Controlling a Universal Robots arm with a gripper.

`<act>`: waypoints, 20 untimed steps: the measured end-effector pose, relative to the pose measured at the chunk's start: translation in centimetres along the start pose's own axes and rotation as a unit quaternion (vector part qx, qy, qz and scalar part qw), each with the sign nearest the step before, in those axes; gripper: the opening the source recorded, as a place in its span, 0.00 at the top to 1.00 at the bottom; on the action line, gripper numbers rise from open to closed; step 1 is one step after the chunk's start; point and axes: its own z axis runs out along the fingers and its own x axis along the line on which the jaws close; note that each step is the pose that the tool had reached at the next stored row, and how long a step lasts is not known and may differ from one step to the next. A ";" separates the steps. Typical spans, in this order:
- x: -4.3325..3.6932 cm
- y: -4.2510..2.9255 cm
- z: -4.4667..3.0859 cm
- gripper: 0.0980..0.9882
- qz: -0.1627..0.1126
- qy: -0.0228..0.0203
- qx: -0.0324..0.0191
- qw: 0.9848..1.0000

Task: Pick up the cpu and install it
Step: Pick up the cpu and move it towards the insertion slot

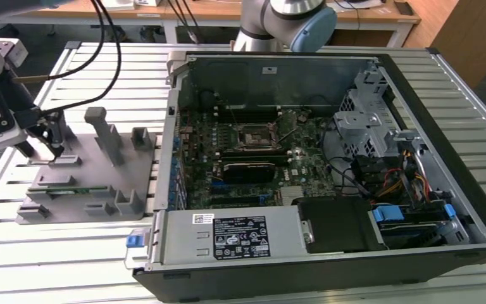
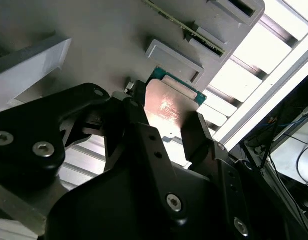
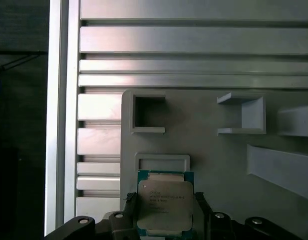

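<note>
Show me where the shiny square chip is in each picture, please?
Exterior view: hidden under the gripper, over the grey fixture, at the exterior view's left.
First wrist view: the cpu, gripped between the jaws.
Second wrist view: the cpu, between the jaws too.
Shared landmark: the grey fixture.

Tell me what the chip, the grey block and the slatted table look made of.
Chip: metal lid, satin silver with a soft glare, on a green board rim. Block: likely plastic, matte grey, no shine. Table: probably aluminium, with bright ribbed slats that reflect light.
</note>
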 end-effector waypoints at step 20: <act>0.04 0.29 -5.18 0.52 0.000 0.000 0.000 1.000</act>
